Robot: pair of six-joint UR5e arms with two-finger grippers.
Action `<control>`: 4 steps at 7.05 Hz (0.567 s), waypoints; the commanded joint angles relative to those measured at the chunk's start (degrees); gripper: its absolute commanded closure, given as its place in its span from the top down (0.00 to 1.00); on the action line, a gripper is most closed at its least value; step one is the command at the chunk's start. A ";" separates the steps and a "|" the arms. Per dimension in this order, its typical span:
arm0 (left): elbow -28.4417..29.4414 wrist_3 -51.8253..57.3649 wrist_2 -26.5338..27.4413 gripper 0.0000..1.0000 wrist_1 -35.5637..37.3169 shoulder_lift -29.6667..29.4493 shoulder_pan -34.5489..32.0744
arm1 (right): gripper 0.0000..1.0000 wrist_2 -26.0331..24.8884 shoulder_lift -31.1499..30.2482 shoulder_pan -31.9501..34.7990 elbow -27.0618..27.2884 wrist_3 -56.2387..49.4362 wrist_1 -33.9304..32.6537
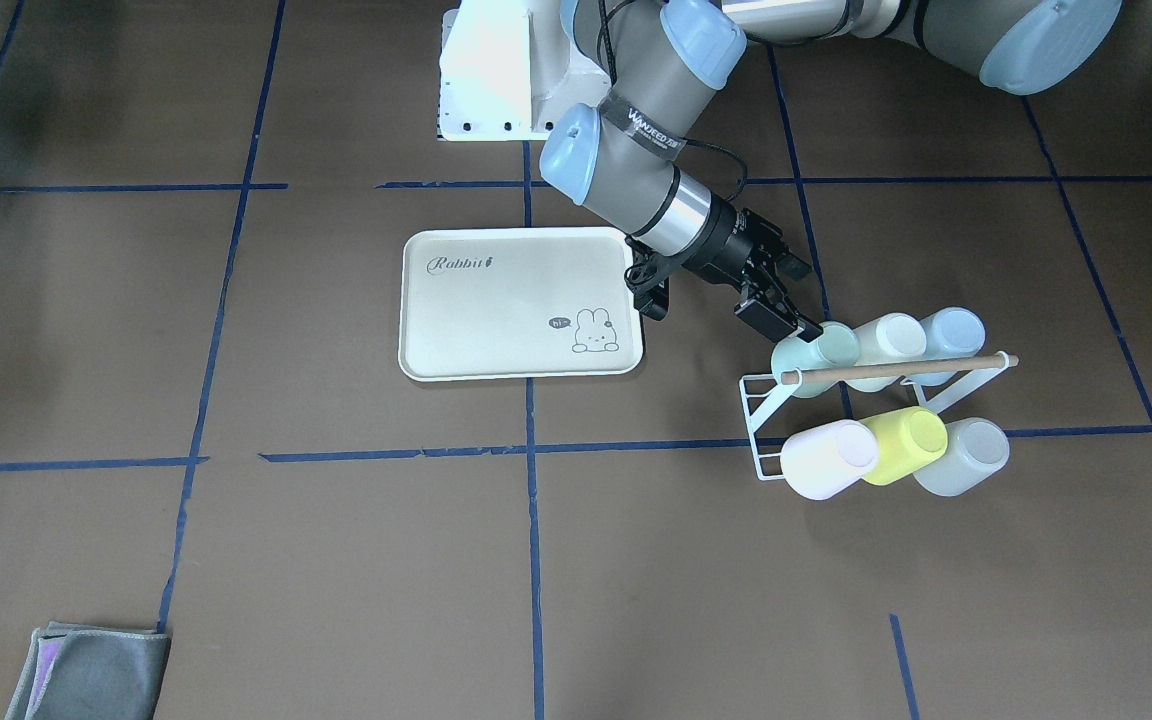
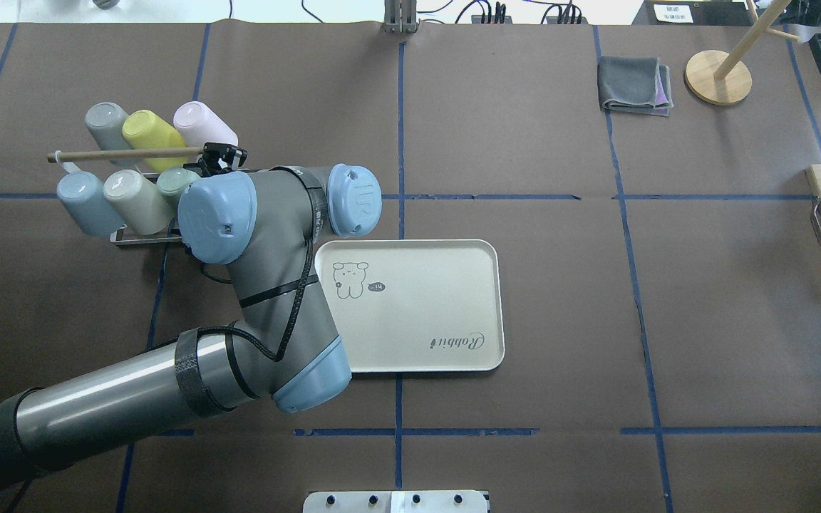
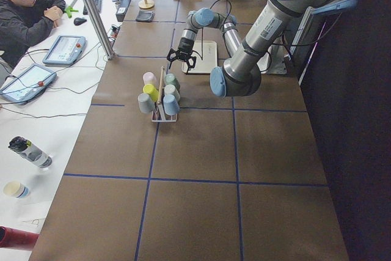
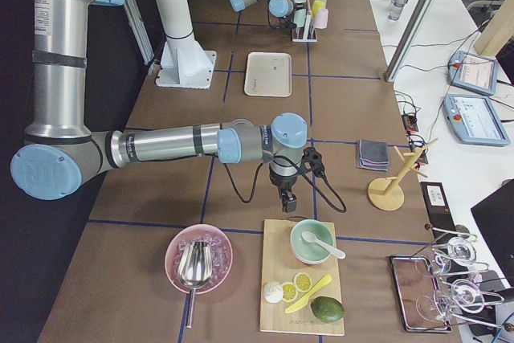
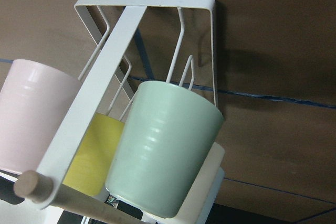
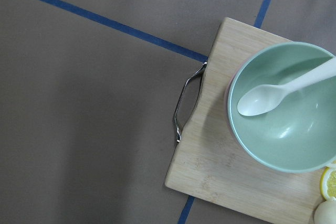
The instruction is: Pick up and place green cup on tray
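The green cup (image 1: 821,350) (image 5: 163,145) lies tilted on a white wire rack (image 1: 764,405) (image 5: 147,2), at the end of its row nearest the tray. My left gripper (image 1: 804,298) is open just beside the cup's base end, one finger (image 1: 781,318) close to the cup; nothing is held. In the overhead view the arm hides most of the green cup (image 2: 174,182). The cream tray (image 1: 521,260) (image 2: 425,313) with a rabbit drawing lies bare, a short way from the rack. My right gripper (image 4: 287,202) hangs far off by a wooden board; it is open.
The rack also carries cream (image 1: 886,338), pale blue (image 1: 952,330), pink (image 1: 826,458), yellow-green (image 1: 904,443) and grey (image 1: 966,455) cups under a wooden rod (image 1: 896,368). A grey cloth (image 1: 86,670) lies far off. A bowl with a spoon (image 6: 286,119) sits on the board. A person (image 3: 27,10) sits beyond the table.
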 commanded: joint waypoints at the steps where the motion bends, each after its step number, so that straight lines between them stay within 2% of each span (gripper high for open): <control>1: 0.91 0.13 1.12 1.00 -0.12 0.14 0.07 | 0.99 0.00 0.00 0.00 -0.90 0.00 0.15; 4: 3.55 0.39 2.09 1.00 -0.91 -0.38 0.07 | 0.99 0.00 0.00 0.00 -1.00 0.00 0.16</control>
